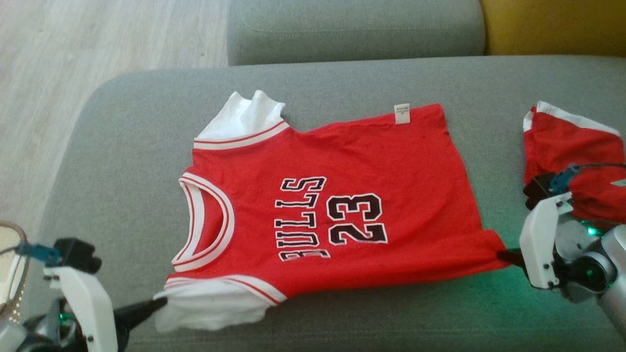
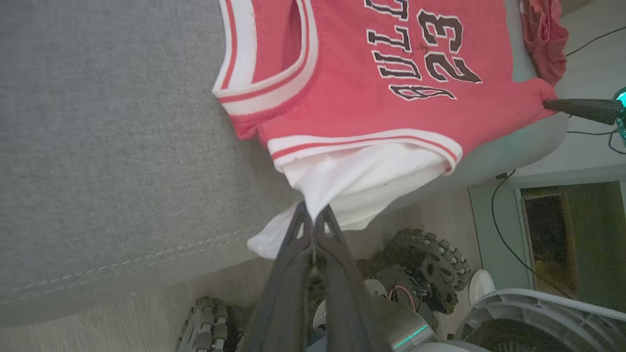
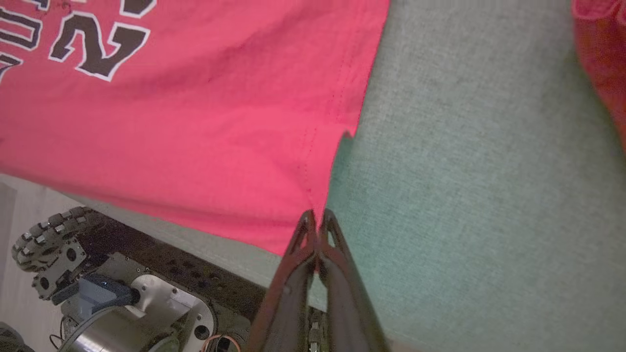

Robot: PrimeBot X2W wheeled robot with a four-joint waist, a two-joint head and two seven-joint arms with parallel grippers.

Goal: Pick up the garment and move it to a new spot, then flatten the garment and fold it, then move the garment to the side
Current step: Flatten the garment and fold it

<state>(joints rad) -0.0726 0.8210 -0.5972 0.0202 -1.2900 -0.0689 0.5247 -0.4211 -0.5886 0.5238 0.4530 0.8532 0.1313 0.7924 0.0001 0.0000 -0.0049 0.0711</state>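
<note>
The red cloth jersey point(image 1: 332, 205), white-sleeved and printed "BULLS 23", lies spread flat across the grey fabric sofa cushion point(image 1: 122, 146). The left gripper point(image 2: 313, 215) pinches its near-left white sleeve; the right gripper point(image 3: 317, 217) pinches its near-right hem corner.

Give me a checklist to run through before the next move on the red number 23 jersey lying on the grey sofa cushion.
1. The left gripper is shut on the near white sleeve of the red fabric jersey: ok.
2. The right gripper is shut on the red hem corner: ok.
3. Body spread flat, print facing up: ok.
4. The far white sleeve flattened: not ok, it is bunched.
5. Apart from the second red-and-white garment: ok, bare grey fabric sofa cushion lies between them.
6. Back layer under the body smooth: cannot tell.
</note>
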